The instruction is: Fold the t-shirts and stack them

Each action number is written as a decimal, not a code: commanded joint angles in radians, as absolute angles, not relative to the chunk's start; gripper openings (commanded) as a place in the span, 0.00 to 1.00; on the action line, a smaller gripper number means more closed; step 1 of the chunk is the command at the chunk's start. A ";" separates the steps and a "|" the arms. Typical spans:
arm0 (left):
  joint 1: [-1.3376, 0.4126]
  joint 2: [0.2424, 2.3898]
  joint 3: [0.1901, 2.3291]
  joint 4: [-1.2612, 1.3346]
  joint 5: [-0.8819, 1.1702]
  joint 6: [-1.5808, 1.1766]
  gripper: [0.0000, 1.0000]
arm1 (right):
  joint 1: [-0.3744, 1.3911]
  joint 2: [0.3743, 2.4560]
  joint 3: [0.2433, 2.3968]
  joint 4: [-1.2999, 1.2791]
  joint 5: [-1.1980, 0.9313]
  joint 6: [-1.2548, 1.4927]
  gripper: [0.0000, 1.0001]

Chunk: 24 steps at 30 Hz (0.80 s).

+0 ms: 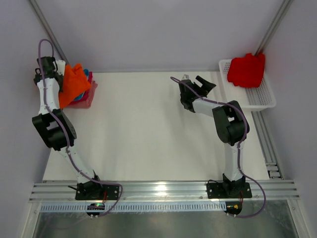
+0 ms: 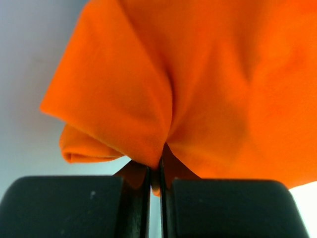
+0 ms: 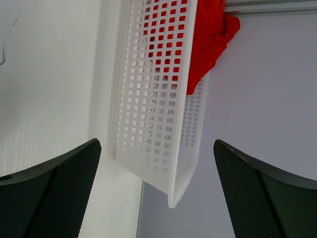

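Orange t-shirt (image 1: pixel 74 82) hangs bunched from my left fingers (image 2: pixel 154 191), which are pressed together on a fold of its cloth. In the left wrist view the fabric fills nearly everything above them. It is lifted over the far left corner of the tabletop (image 1: pixel 148 129), above a small stack (image 1: pixel 83 99) of folded shirts lying there, pink at the bottom with teal and blue edges showing beside the orange. I cannot tell whether the hanging cloth touches that stack.

My right fingers (image 1: pixel 197 82) are spread wide with nothing between them. They are held above the tabletop near its far edge, right of the middle, and face the white mesh basket (image 1: pixel 260 101) at the far right corner. 1 red t-shirt (image 1: pixel 246 69) lies crumpled in the basket's far end, spilling over its rim.
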State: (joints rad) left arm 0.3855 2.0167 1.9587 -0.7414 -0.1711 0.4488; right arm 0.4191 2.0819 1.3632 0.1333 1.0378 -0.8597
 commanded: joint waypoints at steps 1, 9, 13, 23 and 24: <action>0.390 1.985 1.908 -0.661 -0.094 0.393 0.00 | 0.426 2.077 1.371 0.141 1.060 -0.836 1.00; 0.338 2.101 2.055 -0.678 -0.130 0.420 0.00 | 0.428 2.082 1.371 0.140 1.060 -0.834 0.99; 0.278 2.120 2.068 -0.612 -0.211 0.466 0.00 | 0.430 2.091 1.373 0.140 1.060 -0.834 0.99; 0.172 2.240 2.252 -0.539 -0.440 0.617 0.00 | 0.440 2.105 1.374 0.138 1.066 -0.834 0.99; 0.172 2.240 2.256 -0.529 -0.448 0.626 0.00 | 0.440 2.103 1.373 0.137 1.065 -0.834 0.99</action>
